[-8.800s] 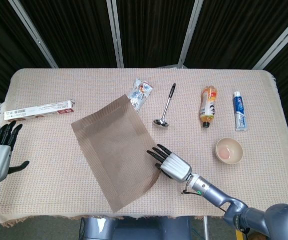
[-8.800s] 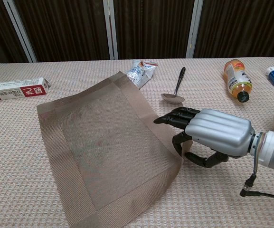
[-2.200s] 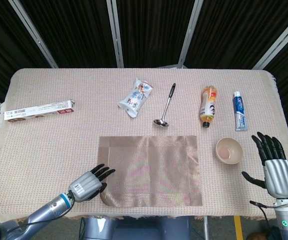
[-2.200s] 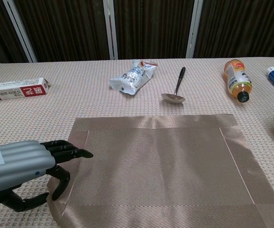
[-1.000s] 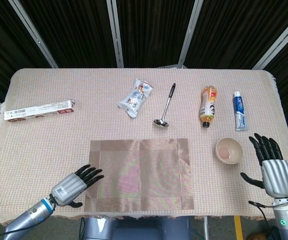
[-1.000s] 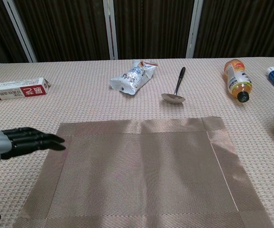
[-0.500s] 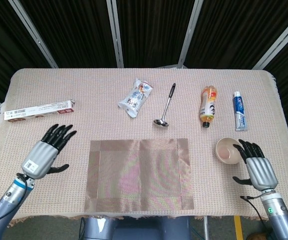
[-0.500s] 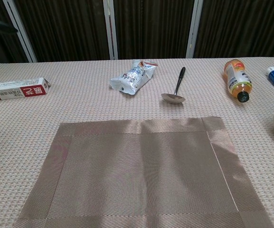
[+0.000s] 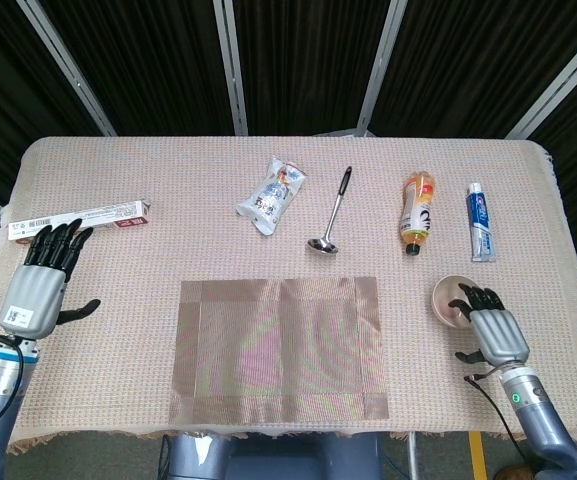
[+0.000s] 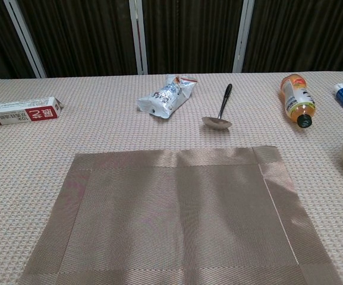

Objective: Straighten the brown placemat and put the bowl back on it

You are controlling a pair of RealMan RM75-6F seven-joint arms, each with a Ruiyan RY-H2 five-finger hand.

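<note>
— Right hand [image 9: 490, 330]: how does it stand?

— Its fingers are spread with nothing held, and the fingertips reach the near rim of the small cream round bowl [image 9: 454, 299]. Whether they touch it, I cannot tell. That bowl sits on the beige woven cloth of the table [image 9: 168, 200], just ahead of the hand and well apart from the flat brown woven placemat [image 9: 278, 349], which lies to the hand's left, edges square with the table front.

— And the left hand [image 9: 36, 287]?

— Also empty with fingers apart, raised at the table's left edge. The placemat is off to its right, with bare cloth between.

— Anything between bowl and mat?

— Only bare cloth. Beyond the right hand lie a white and blue toothpaste tube [image 9: 479, 221] and an orange-labelled plastic drink bottle [image 9: 417, 212] on its side, cap toward the front. Further left, past the mat's far edge, rest a metal ladle with a black handle [image 9: 333, 214] and a crumpled silver snack packet [image 9: 272, 192].

— Readable print?

— A long white and red carton [image 9: 78, 219], just beyond the left hand, shows a barcode and large red-panel characters in the chest view; I cannot make them out. The tube's lettering is too small.
</note>
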